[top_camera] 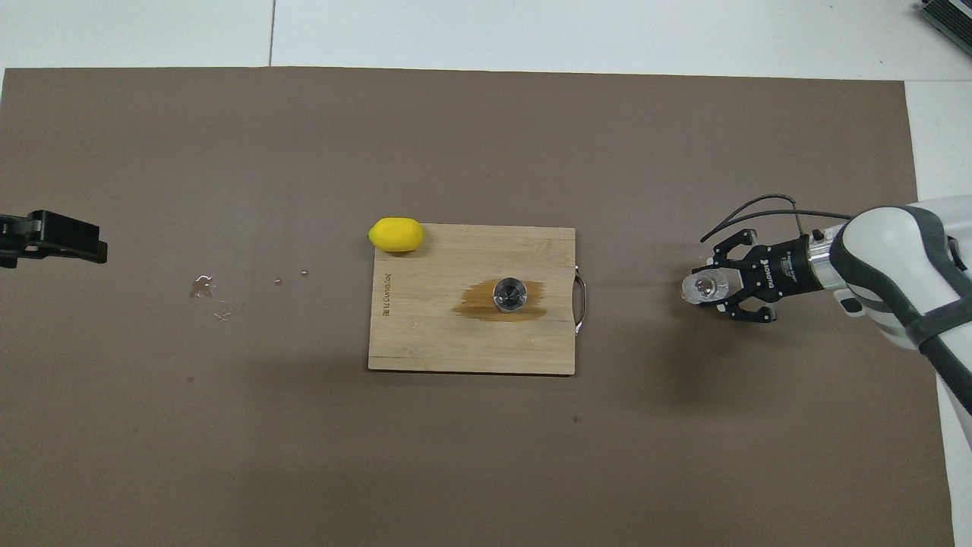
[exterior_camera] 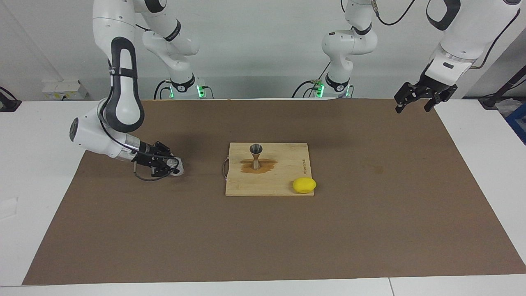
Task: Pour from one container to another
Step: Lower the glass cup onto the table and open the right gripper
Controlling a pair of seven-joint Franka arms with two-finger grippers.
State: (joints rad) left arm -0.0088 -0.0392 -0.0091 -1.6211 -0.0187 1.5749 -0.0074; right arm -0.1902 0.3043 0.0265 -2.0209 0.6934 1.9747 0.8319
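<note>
1. on the brown mat toward the right arm's end of the table, the right hand is clamped on the small clear glass cup, low over the mat, well apart from the cutting board. in the overhead view the cup sits at about three o'clock from the board, near its metal handle.
2. the metal jigger stands upright on the board, about centre, slightly toward nine o'clock in the facing view. a dark wet patch spreads around its foot.
3. judgement: that stain suggests the pour has already been made, with some spill; whether the jigger holds liquid cannot be told. the cup looks empty or nearly so.
4. what seems left: set the cup down on the mat and let go.
5. the left hand waits with fingers wide, holding nothing, over the middle of the mat's edge at the left arm's end.
6. a lemon rests at the board's corner, touching it. small droplets lie on the mat toward nine o'clock in the overhead view.
</note>
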